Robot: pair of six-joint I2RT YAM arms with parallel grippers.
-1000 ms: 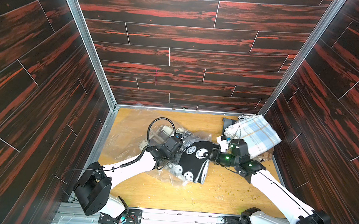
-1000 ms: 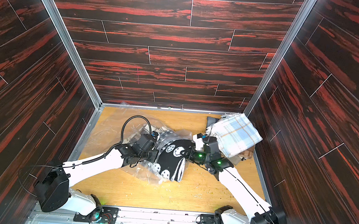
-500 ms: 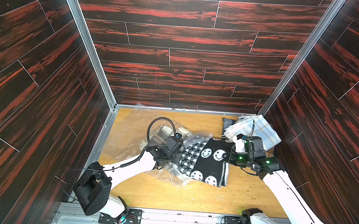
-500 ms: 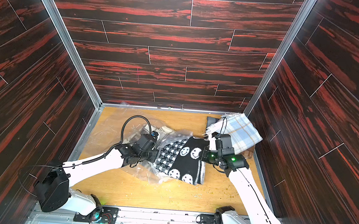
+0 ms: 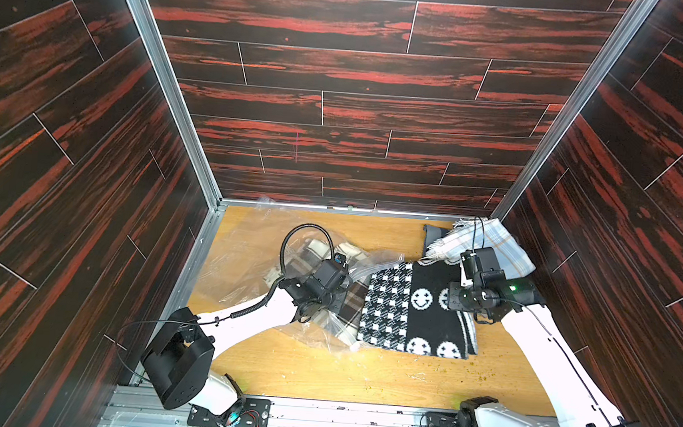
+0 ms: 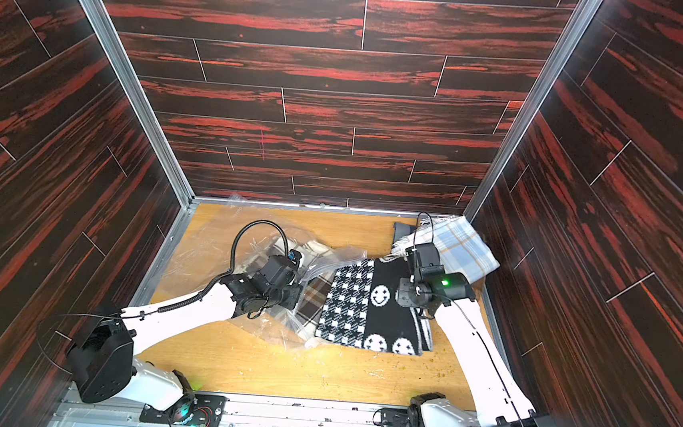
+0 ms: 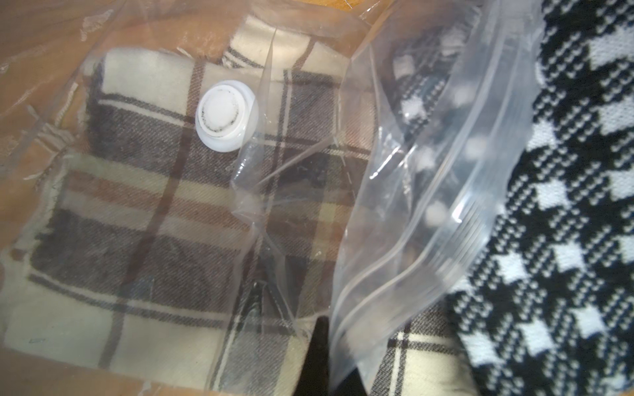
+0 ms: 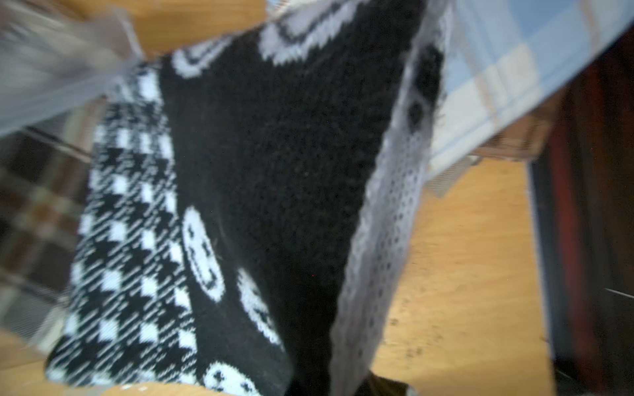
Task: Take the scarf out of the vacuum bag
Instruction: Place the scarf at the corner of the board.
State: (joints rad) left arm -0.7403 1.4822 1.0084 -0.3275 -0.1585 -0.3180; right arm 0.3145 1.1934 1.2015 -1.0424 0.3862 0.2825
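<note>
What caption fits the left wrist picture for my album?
Plaid scarf inside the clear vacuum bag, white valve on top, black-and-white scarf at its mouth.

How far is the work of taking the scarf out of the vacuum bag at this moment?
Done: most of the black-and-white scarf lies outside the vacuum bag. In hand: the left gripper pinches the bag's zip edge, and the right gripper grips the scarf. Left: its last edge, under the plastic, must come free. A brown plaid scarf is inside.
</note>
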